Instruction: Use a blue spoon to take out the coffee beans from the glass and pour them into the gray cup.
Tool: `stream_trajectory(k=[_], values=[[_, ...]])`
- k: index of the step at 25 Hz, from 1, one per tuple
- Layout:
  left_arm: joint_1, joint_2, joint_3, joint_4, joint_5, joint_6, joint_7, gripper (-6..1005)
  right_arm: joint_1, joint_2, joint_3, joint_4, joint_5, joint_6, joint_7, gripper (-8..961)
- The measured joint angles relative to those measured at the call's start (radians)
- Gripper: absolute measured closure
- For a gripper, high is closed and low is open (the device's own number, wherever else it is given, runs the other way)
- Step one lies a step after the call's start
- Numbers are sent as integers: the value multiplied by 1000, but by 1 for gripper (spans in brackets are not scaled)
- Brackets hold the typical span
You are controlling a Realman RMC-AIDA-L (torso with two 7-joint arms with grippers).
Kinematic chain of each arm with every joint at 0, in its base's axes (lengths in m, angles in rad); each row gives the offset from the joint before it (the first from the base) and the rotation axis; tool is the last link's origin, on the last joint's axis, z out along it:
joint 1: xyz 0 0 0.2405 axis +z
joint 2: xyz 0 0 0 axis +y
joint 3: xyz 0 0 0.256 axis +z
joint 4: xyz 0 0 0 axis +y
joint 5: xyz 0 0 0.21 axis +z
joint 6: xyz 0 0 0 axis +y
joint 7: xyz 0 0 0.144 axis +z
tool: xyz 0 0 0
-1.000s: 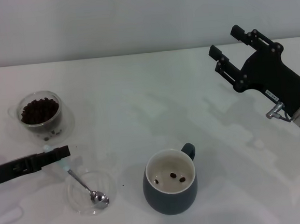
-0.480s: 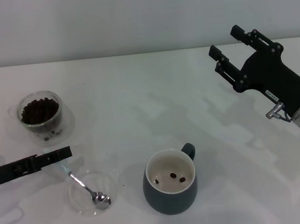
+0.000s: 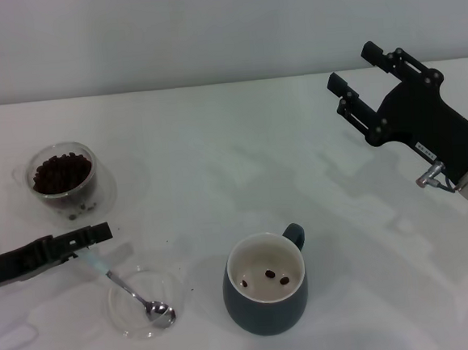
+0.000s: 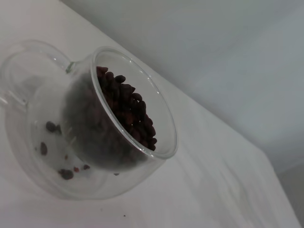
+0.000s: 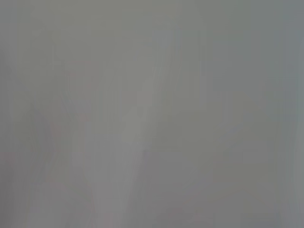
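Observation:
The glass with a heap of coffee beans stands at the left; the left wrist view shows it close up with the beans inside. The blue spoon leans in a flat clear dish, metal bowl down, pale handle up. My left gripper lies over the handle's upper end, between the glass and the dish. The gray cup stands in the front middle with three beans inside. My right gripper is open and empty, raised at the far right.
A few loose beans lie inside the glass's double wall. The white table runs back to a pale wall. The right wrist view shows only a blank grey surface.
My left gripper has shifted slightly, its tip a little higher, and more of the spoon's pale handle shows below it. The spoon's bowl stays in the dish. The right arm has not moved.

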Motion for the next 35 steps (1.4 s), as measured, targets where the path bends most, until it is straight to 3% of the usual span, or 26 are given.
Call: stream_trajectory(k=[4, 14, 23, 28, 35], values=[[4, 2, -4, 3, -19, 30, -28, 175, 0, 0, 0, -3, -1, -3, 0, 332], [128, -1, -57, 103, -49, 51, -6, 182, -16, 0, -11, -7, -5, -28, 9, 332], [194, -8, -92, 136, -57, 58, 75, 183, -21, 0, -43, -13, -1, -32, 11, 332], [232, -27, -160, 198, -60, 87, 152, 183, -36, 0, -66, -18, -1, -41, 11, 332], [270, -46, -328, 258, -63, 201, 310, 184, -62, 0, -97, -19, -1, -100, 45, 332]])
